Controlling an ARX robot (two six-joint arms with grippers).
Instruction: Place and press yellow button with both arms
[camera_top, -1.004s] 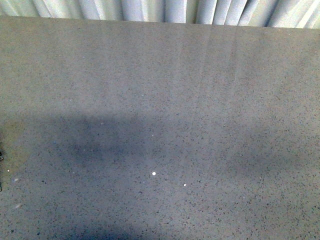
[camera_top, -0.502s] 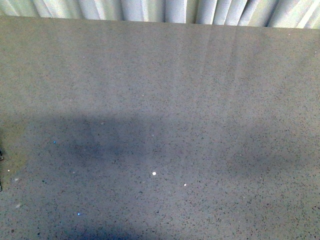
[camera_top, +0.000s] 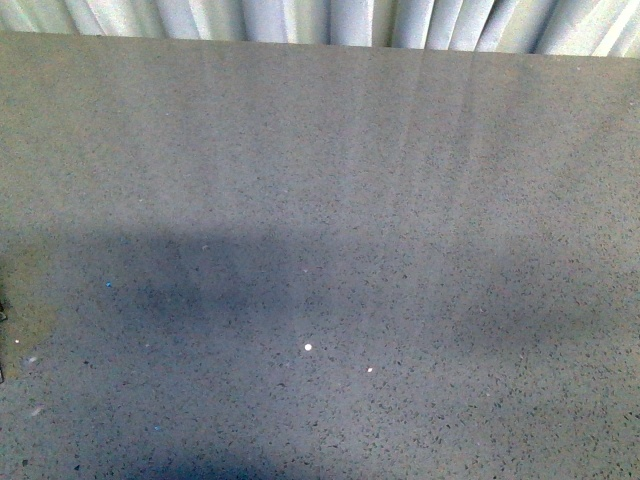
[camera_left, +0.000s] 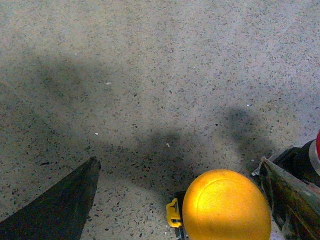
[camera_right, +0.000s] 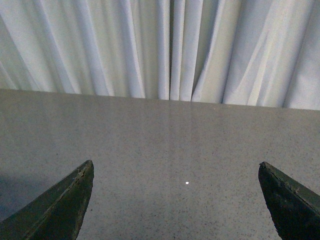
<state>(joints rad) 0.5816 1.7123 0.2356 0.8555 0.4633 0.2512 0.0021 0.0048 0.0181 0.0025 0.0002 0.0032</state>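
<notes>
Grey speckled stone table top (camera_top: 320, 180): fills nearly the whole front view, its surface polished enough to carry faint pale streaks of reflection. Broad soft shadows (camera_top: 200, 280) lie across its nearer half.

White curtain (camera_right: 170, 47): hangs in vertical pleats behind the table's far edge. It shows as a narrow band in the front view and as a tall backdrop in the right wrist view.

Right gripper (camera_right: 175, 164): two dark, wedge-shaped fingers (camera_right: 60, 205) spread wide, with nothing between them but bare table. It is held above the surface and looks toward the curtain.

Left gripper (camera_left: 178, 161): dark fingers (camera_left: 55, 210) likewise wide apart and pointed down at the table. The yellow button stands on the table between them, close against one finger and well apart from the other. Whether that nearer finger touches the cap cannot be told, and the fingers are not closed on it.

Yellow button (camera_left: 226, 205): round orange-yellow dome cap, glossy, seen from above and cut off by the picture's edge. A sliver of dark body shows under its rim, and its shadow falls on the stone beside it.

Red-and-white item (camera_left: 316, 149): sits on a dark body beyond the nearer finger, mostly out of the picture, its kind unclear.

Yellow tab (camera_left: 172, 213): small clip-like piece jutting from the button's base.

White specks (camera_top: 308, 347): two tiny bright dots on the table's near middle.
</notes>
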